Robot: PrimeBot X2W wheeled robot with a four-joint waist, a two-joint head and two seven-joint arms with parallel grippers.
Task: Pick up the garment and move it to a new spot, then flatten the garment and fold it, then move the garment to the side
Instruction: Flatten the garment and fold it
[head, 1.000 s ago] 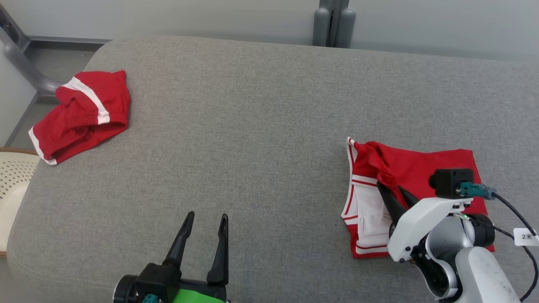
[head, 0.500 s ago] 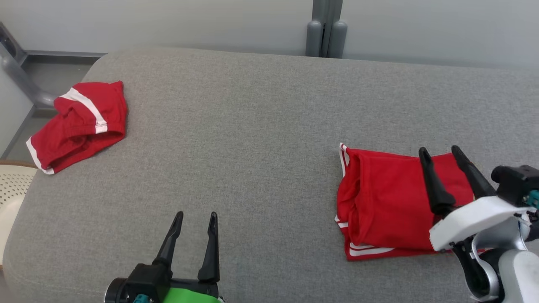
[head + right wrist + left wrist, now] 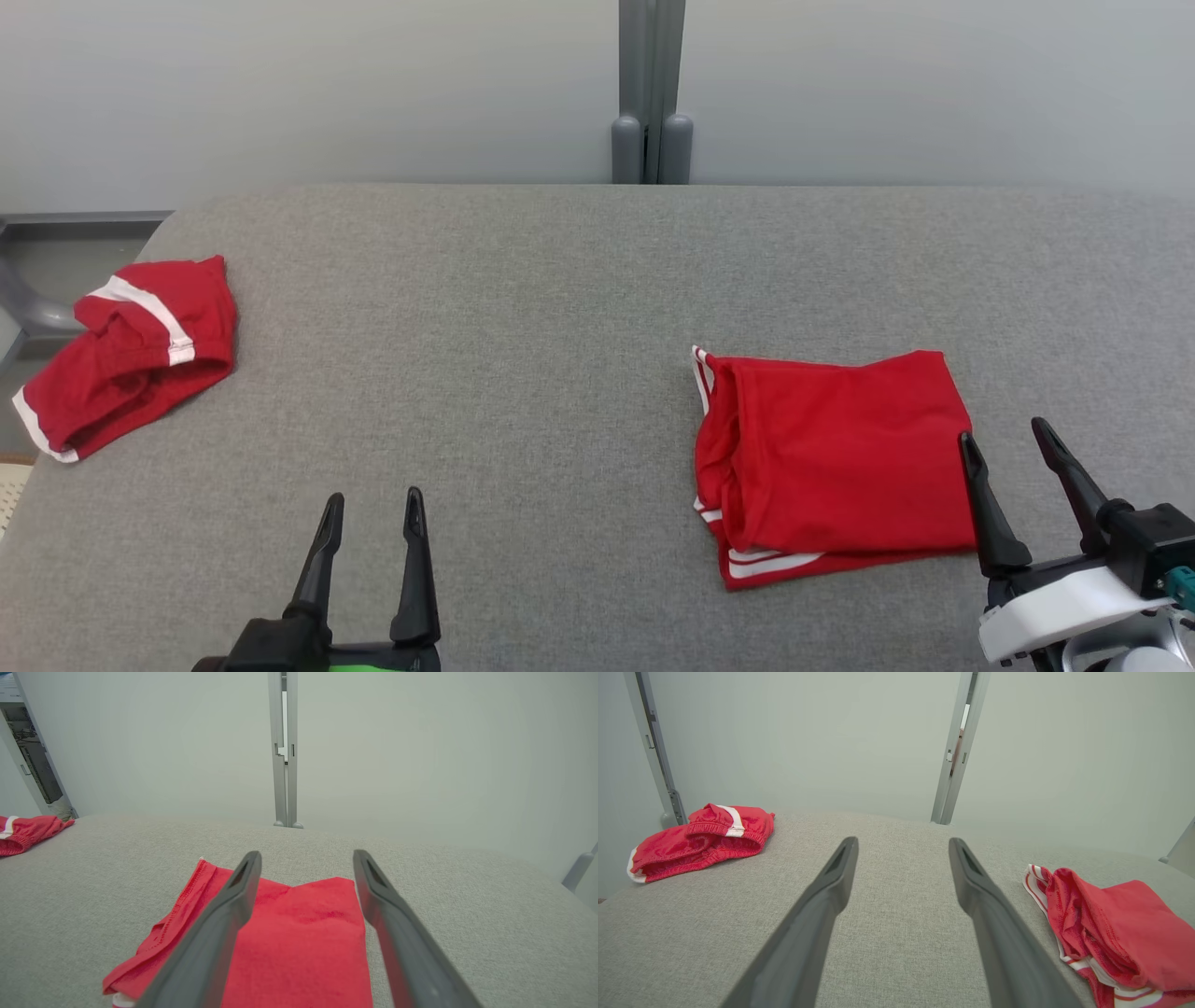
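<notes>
1. Folded red garment [image 3: 840, 457] flat on the grey desk [image 3: 523, 373], right of centre.
2. Right fingers [image 3: 988, 513] spread apart, empty, by that garment's right edge.
3. Left fingers [image 3: 415, 569] spread apart, empty, over bare desk.
4. Crumpled red shorts [image 3: 121, 364] at the far left edge.

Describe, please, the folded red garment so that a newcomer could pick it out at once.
On the wide grey cushioned surface, look at the right half, close by the right gripper: there lies the folded red garment. Unlike the crumpled red garment at the far left edge, it is a flat, neat rectangle.
</notes>
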